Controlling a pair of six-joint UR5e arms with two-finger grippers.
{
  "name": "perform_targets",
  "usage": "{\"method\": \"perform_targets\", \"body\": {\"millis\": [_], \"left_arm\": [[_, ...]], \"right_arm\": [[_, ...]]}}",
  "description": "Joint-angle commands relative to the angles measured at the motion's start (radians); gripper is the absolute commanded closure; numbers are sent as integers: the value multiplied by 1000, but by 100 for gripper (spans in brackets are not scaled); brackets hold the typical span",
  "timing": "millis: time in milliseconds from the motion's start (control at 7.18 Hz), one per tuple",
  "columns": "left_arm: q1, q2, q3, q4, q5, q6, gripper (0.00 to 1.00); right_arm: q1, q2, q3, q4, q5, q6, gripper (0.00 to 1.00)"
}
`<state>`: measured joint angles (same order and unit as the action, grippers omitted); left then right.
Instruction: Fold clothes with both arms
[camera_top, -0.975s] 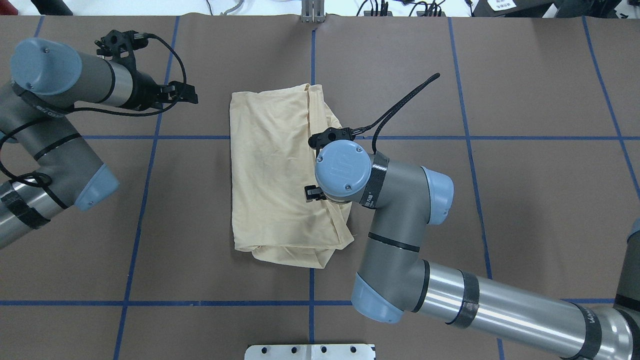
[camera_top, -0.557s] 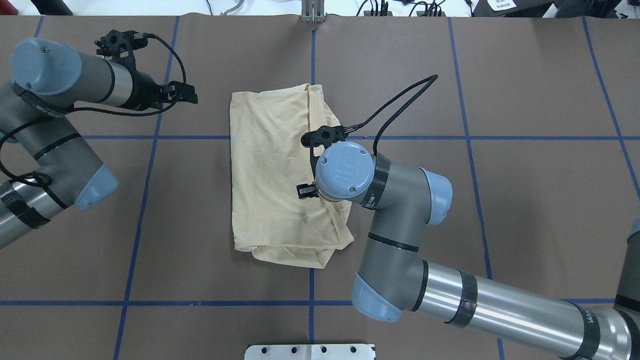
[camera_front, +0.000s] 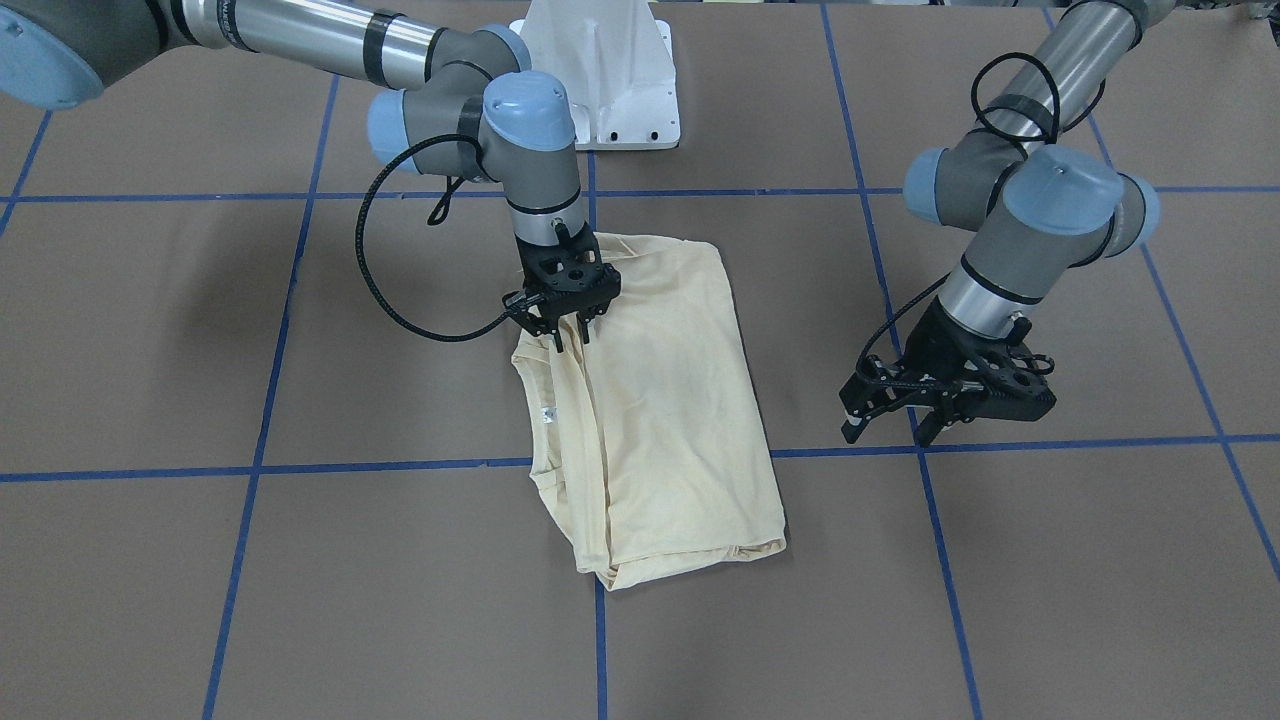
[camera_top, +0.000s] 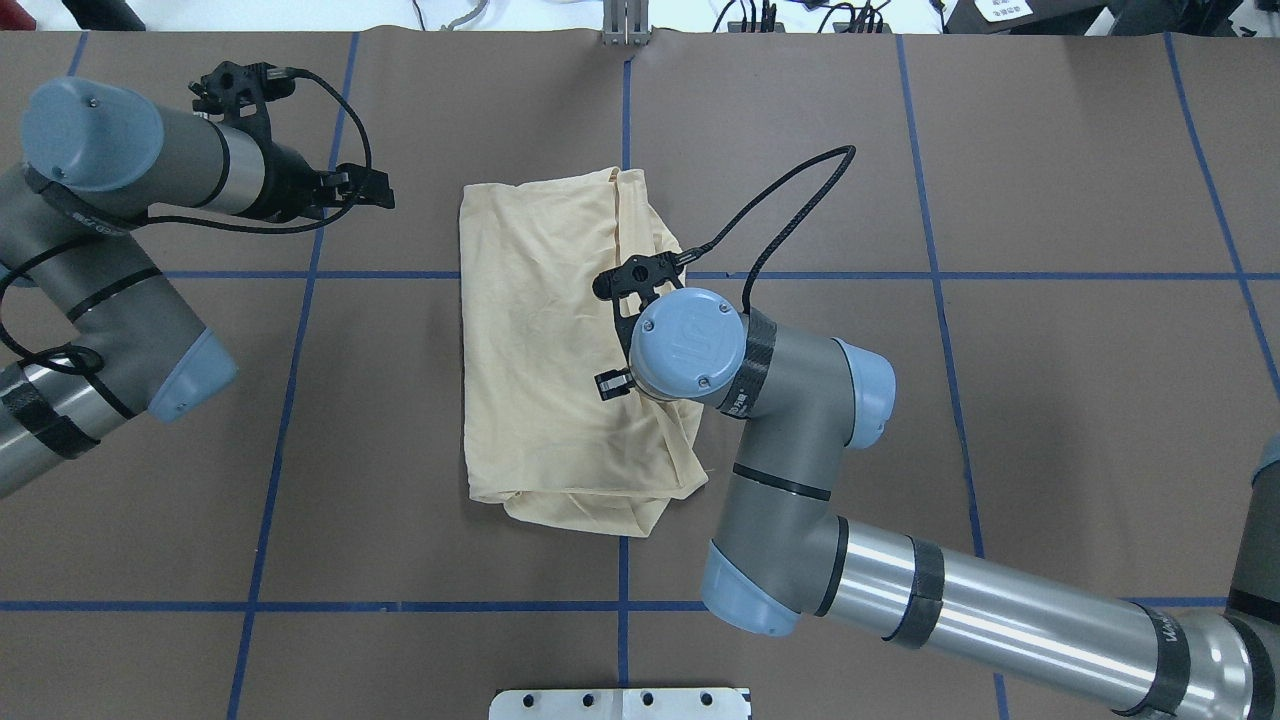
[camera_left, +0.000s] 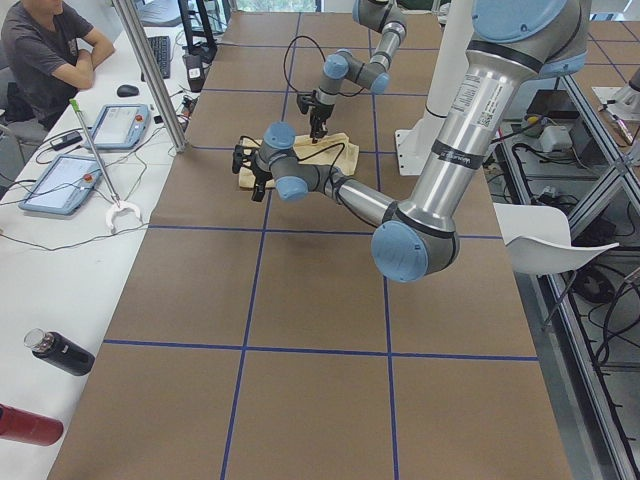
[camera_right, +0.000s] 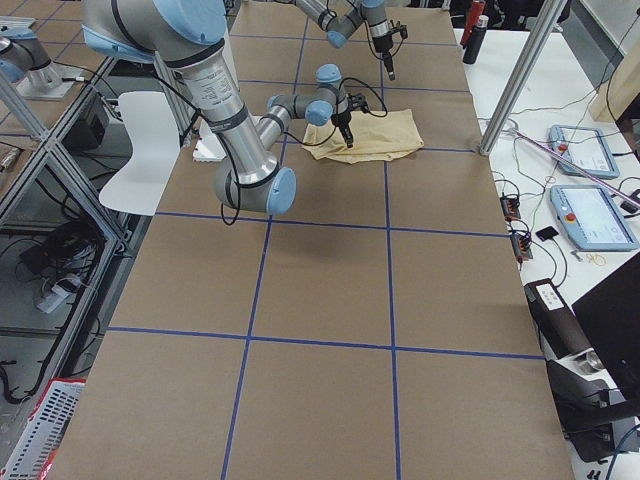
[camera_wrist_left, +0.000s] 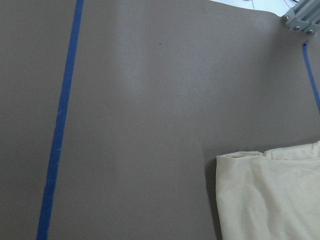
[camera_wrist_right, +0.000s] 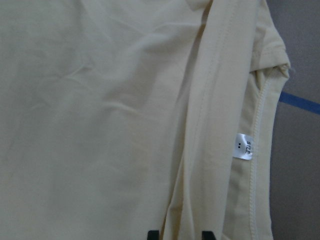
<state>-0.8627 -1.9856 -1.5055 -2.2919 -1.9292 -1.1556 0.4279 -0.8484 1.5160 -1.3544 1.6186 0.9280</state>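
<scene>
Jaws apart, the right gripper has edged toward 9 o'clock overhead across the T-shirt, likely lining up a pinch; the left gripper idles, jaws apart.

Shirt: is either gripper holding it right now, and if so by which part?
Neither holds it. The right gripper hangs open over the folded edge of the shirt; the left gripper is open and empty, off to the side.

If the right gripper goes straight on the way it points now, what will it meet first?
The shirt: the right gripper points down over its folded band beside the neck label, probably almost touching it.
</scene>
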Motion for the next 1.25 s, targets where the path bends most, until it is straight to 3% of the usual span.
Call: {"method": "perform_targets", "body": {"millis": [0,836,975,1114], "left_arm": [[1,1,7,-1,-1,1,0],[1,-1,14,-1,-1,1,0],[1,-1,15,-1,-1,-1,0],[1,-2,15,0,-1,-1,0]], "right_arm": [[0,0,-20,20,0,-12,60],[-15,3,-19,18,0,-14,59],[-15,3,-20,18,0,-14,63],[-15,0,-19,17,1,-14,76]]}}
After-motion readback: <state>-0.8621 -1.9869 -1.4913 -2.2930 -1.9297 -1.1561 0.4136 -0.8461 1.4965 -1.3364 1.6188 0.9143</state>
